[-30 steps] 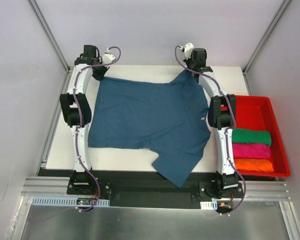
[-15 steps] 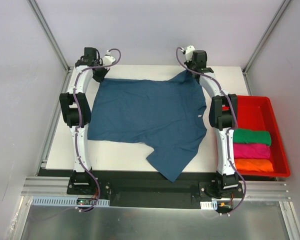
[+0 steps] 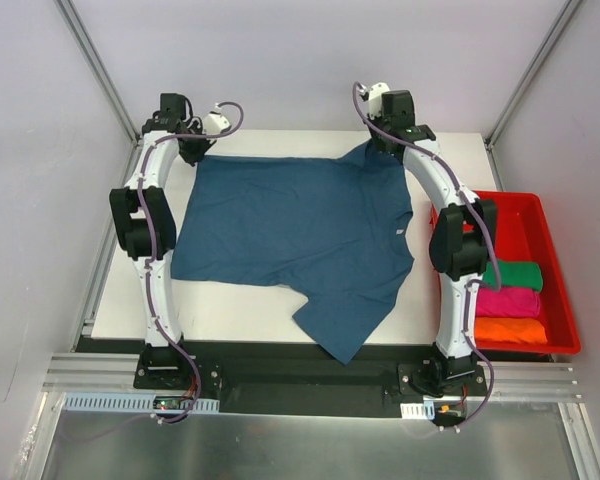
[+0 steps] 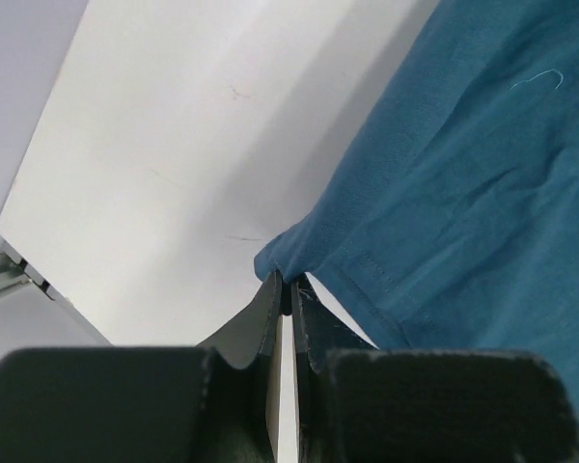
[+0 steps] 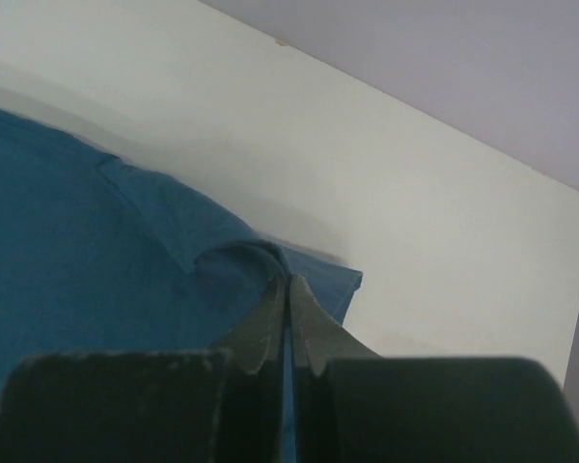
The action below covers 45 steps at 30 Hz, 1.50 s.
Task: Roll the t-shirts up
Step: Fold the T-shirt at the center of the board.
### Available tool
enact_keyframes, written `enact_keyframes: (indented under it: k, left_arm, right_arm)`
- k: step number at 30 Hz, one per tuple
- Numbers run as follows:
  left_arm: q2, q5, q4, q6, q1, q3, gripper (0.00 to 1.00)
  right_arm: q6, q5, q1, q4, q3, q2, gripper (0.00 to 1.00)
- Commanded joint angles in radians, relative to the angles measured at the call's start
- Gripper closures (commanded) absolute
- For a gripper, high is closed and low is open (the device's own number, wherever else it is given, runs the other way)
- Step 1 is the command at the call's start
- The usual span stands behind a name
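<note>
A dark teal-blue t-shirt (image 3: pixel 295 225) lies spread on the white table, one sleeve hanging over the near edge. At the far left corner my left gripper (image 3: pixel 192 150) is shut on the shirt's hem corner (image 4: pixel 288 253), with cloth pinched between its fingertips (image 4: pixel 275 294). At the far right, my right gripper (image 3: pixel 383 148) is shut on the shirt's far sleeve (image 5: pixel 270 258), the fabric bunched at its tips. Rolled green (image 3: pixel 515 273), magenta (image 3: pixel 510 301) and orange (image 3: pixel 510 329) t-shirts lie in the tray.
A red plastic tray (image 3: pixel 520 205) stands at the table's right edge, partly behind the right arm. The white table (image 3: pixel 240 315) is bounded by grey walls and metal posts. A black rail runs along the near edge.
Both grippers have pulled the teal shirt toward the far edge. The hanging sleeve rose closer to the table. The right arm's elbow swung outward over the tray.
</note>
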Motion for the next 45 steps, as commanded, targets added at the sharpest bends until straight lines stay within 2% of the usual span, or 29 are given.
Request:
enact_keyframes:
  k: [1, 12, 14, 21, 25, 29, 45]
  left_arm:
    - [-0.055, 0.04, -0.002, 0.155, 0.011, 0.001, 1.0]
    - [-0.08, 0.049, -0.002, 0.345, 0.04, -0.005, 1.0]
    - [-0.099, 0.04, -0.001, 0.428, 0.041, -0.04, 1.0]
    - [-0.13, 0.042, -0.002, 0.512, 0.043, -0.071, 1.0]
    - [-0.17, 0.043, -0.001, 0.586, 0.041, -0.155, 1.0]
    - [-0.211, 0.022, -0.002, 0.62, 0.04, -0.229, 1.0]
    - [-0.297, -0.053, 0.012, 0.635, 0.035, -0.474, 1.0]
  right_arm:
    - [0.083, 0.014, 0.008, -0.121, 0.017, -0.085, 0.99]
    - [0.11, 0.007, -0.004, -0.227, -0.101, -0.221, 0.99]
    - [0.116, -0.001, -0.004, -0.257, -0.107, -0.249, 0.99]
    - [0.174, -0.061, 0.0, -0.363, -0.159, -0.329, 0.99]
    - [0.2, -0.085, 0.016, -0.389, -0.236, -0.378, 0.99]
    - [0.209, -0.07, 0.036, -0.391, -0.323, -0.41, 0.99]
    - [0.277, -0.119, 0.053, -0.452, -0.422, -0.455, 0.99]
